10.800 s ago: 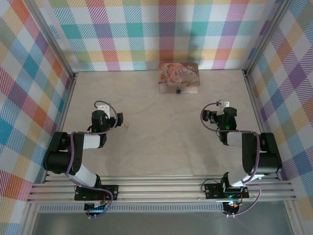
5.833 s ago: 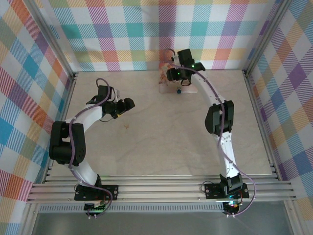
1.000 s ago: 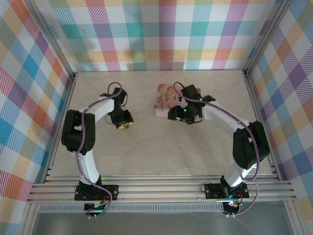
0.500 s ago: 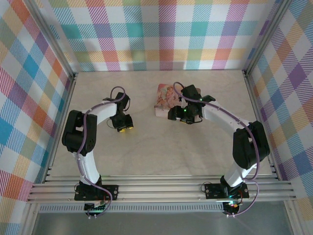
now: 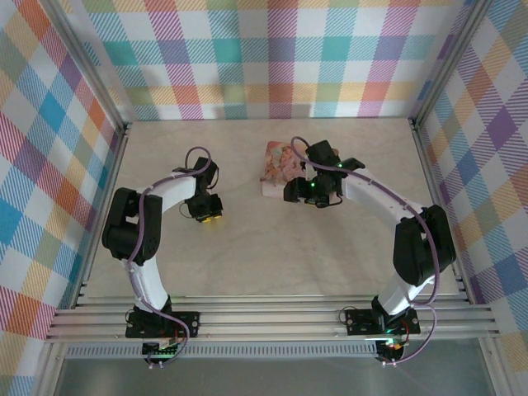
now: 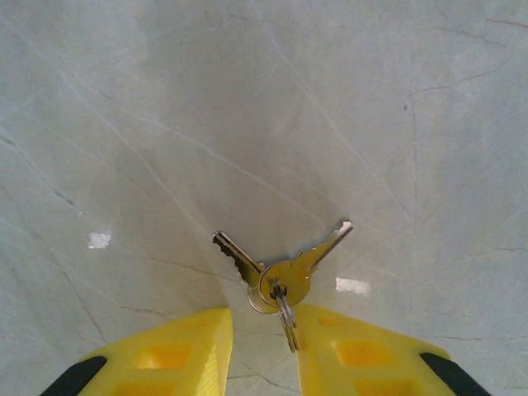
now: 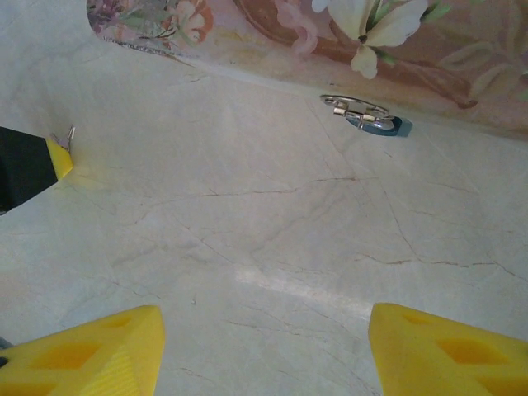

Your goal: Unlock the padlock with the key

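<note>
Two brass keys on a ring (image 6: 280,276) lie on the table just ahead of my left gripper (image 6: 262,330). Its yellow fingers (image 6: 181,351) stand narrowly open, and the ring reaches into the gap beside the right finger. From above, the left gripper (image 5: 210,216) points down at the table left of centre. The padlock (image 7: 373,115), a small metal piece with a blue-teal body, hangs at the front of the pink box (image 7: 346,33). My right gripper (image 7: 264,330) is part open, short of the padlock with nothing between its fingers. The right gripper (image 5: 309,198) hovers beside the pink box (image 5: 279,163).
A fingertip of the left gripper (image 7: 54,157) shows at the left edge of the right wrist view. Plaid walls and metal rails (image 5: 124,132) fence the marble-look table (image 5: 272,256). Bare tabletop lies between the two grippers and towards the near edge.
Over the earlier frames both arms left their rest poses and the pink box came forward from the back wall. In the last second the left gripper crept slightly down and right; the right arm stayed nearly still.
</note>
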`<control>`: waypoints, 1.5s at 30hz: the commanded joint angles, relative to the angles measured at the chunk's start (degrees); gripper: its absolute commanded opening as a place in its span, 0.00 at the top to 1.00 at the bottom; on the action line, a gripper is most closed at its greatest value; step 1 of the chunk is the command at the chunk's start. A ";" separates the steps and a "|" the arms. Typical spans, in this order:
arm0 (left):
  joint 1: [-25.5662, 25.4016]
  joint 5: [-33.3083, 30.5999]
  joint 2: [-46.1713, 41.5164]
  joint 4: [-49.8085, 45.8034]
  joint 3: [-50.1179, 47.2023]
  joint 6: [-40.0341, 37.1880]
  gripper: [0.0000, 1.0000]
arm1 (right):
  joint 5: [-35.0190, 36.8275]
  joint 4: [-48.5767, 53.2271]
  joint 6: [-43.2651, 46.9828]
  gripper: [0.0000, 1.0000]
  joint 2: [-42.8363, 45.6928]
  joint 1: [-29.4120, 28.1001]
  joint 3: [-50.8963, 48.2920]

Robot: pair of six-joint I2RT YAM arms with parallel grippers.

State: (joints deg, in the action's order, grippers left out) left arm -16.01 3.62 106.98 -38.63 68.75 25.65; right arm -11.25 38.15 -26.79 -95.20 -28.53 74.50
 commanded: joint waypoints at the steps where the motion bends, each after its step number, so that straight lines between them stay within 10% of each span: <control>1: -0.51 -1.41 2.29 1.92 1.36 -1.99 0.74 | -1.30 -0.70 -0.51 0.33 2.31 -0.21 -0.64; 31: -0.51 -2.56 2.67 -1.36 4.82 0.72 0.63 | -1.76 -0.94 -0.55 0.33 3.35 -0.22 -1.85; 45: -0.58 -1.00 1.09 -0.08 2.70 -2.46 0.97 | -1.41 -1.27 -0.79 0.33 3.63 -0.21 -2.42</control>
State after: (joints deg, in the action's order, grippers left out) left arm -16.43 1.93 109.01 -38.50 72.62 24.93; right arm -11.88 37.28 -26.98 -93.36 -28.53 72.86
